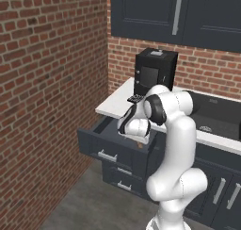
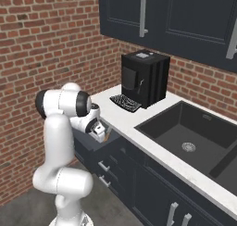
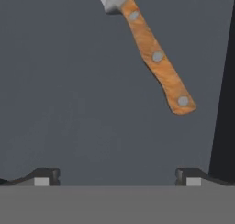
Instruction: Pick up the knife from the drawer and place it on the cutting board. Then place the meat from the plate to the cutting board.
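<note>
The drawer [image 1: 106, 146] stands pulled out from under the white desk [image 1: 115, 103], at about eight o'clock from the black coffee machine [image 1: 155, 73] in the left base view. The white arm [image 1: 174, 144] bends over it, and the hand [image 1: 139, 138] hangs down into the open drawer. In the right base view the drawer [image 2: 90, 144] shows at the arm's four o'clock side, with the hand [image 2: 102, 136] at its edge; the coffee machine [image 2: 144, 79] sits on the desk [image 2: 139, 118], and the dark sink [image 2: 190, 137] lies at its four o'clock.

From the hand camera, the knife [image 3: 153, 58] lies flat on the grey drawer floor [image 3: 69, 81]. Its orange-brown handle runs from twelve o'clock down toward four o'clock, and only a bit of the grey blade shows at the top edge. The hand [image 3: 117, 177] is spread wide open, its two tips well apart at the bottom, holding nothing. The knife seems to lie clear of both tips, though depth is hard to judge here.
</note>
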Controlling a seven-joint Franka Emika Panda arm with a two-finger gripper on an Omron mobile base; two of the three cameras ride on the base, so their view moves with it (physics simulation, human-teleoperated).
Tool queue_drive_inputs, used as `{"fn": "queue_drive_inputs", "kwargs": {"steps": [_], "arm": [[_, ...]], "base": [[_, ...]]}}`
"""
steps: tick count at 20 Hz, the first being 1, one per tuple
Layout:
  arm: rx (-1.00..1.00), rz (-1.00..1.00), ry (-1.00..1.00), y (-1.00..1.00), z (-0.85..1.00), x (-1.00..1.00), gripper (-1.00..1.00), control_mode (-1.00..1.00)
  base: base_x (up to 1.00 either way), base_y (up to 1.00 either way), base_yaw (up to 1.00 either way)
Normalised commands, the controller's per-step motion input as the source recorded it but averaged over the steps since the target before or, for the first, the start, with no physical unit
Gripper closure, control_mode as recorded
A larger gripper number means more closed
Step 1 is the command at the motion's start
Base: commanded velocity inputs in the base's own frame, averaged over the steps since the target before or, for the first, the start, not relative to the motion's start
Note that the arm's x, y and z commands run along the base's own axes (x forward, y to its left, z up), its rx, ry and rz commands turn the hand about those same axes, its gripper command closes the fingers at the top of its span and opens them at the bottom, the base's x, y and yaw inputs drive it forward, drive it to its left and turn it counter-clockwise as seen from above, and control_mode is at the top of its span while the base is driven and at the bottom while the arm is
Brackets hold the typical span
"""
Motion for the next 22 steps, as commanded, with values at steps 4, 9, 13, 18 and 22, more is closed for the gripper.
{"fn": "queue_drive_inputs", "kwargs": {"steps": [4, 9, 13, 18, 22], "arm": [[0.0, 0.0, 0.02, 0.22, -0.38, 0.29, -1.0, -1.0], [0.0, 0.0, 0.0, 0.17, -0.31, 0.15, -1.0, -1.0], [0.0, 0.0, 0.0, 0.21, -0.3, 0.05, -1.0, -1.0], [0.03, 0.0, 0.0, 0.26, -0.34, 0.0, -1.0, -1.0], [0.18, 0.0, 0.0, 0.41, -0.27, -0.13, -1.0, -1.0]], "base": [[0.0, 0.0, 0.0], [0.0, 0.0, 0.0], [0.0, 0.0, 0.0], [0.0, 0.0, 0.0], [0.0, 0.0, 0.0]]}}
